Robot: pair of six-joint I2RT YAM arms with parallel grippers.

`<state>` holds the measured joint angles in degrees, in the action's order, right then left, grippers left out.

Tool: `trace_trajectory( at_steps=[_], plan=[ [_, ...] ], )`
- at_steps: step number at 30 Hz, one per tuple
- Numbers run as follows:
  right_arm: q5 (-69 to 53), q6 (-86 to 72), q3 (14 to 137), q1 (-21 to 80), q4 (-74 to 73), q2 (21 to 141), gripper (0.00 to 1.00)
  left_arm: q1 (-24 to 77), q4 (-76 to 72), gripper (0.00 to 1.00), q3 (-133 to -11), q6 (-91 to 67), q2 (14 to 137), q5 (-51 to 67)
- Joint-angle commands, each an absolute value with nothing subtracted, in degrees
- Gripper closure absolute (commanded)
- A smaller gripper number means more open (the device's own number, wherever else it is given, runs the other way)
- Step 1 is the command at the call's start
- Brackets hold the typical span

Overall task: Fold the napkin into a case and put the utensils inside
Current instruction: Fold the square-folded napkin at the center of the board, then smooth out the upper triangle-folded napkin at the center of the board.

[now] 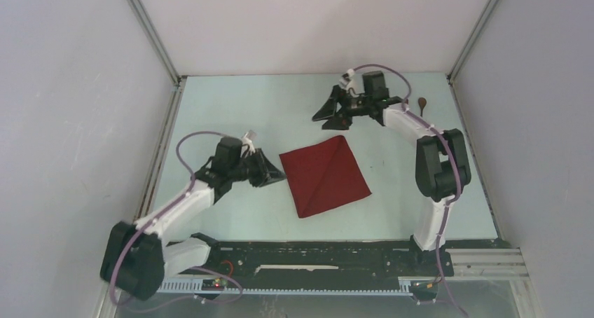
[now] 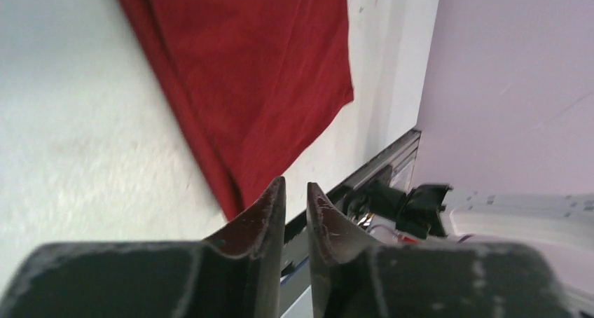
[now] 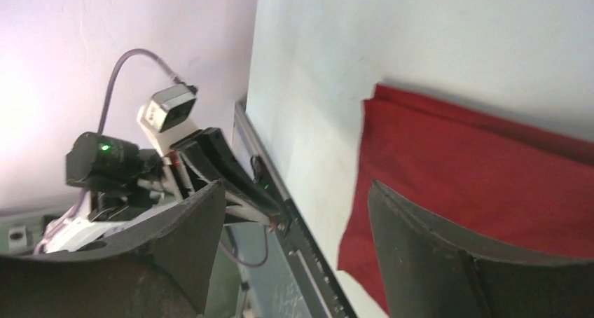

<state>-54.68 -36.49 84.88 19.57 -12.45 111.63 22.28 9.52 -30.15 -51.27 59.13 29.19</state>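
Nearest, a black mounting rail (image 1: 315, 253) runs along the front edge of the table (image 1: 231, 108); just past it the left gripper (image 1: 274, 171), fingers drawn almost together and holding nothing, sits just beside the left corner of the napkin (image 1: 324, 176), a dark red square lying flat mid-table, turned corner-on, with one diagonal crease. Farther back the right gripper (image 1: 326, 113), jaws spread wide and empty, hangs beyond the napkin's far corner, apart from it. Farthest, a small dark spoon (image 1: 423, 106) lies near the right wall, the right arm's forearm standing between it and the cloth.
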Motion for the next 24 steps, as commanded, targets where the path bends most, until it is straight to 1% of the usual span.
trace_trajectory(
  at_steps=[1,3,7,11,13,24],
  plan=[
    [-53.1,-33.0,81.2,16.0,-9.5,113.6,0.17,21.6,4.0,0.81,-40.7,-50.4,72.4,29.6],
    [-52.7,-32.8,81.3,15.2,-8.0,115.7,0.16,21.4,0.9,0.84,-44.8,-51.1,78.8,29.7],
    [-53.0,-34.8,83.0,14.9,-4.8,119.5,0.15,21.1,1.3,0.87,-51.1,-49.6,89.1,27.4],
    [-52.9,-36.0,84.1,15.0,-2.4,122.8,0.15,19.8,1.4,0.89,-53.1,-48.6,95.5,25.2],
    [-53.5,-36.5,84.7,14.8,-1.8,124.5,0.15,18.6,0.3,0.9,-53.2,-49.2,98.7,26.0],
    [-53.0,-37.2,83.1,13.1,0.9,126.7,0.15,16.0,1.2,0.91,-54.6,-46.2,105.7,22.0]
  ],
)
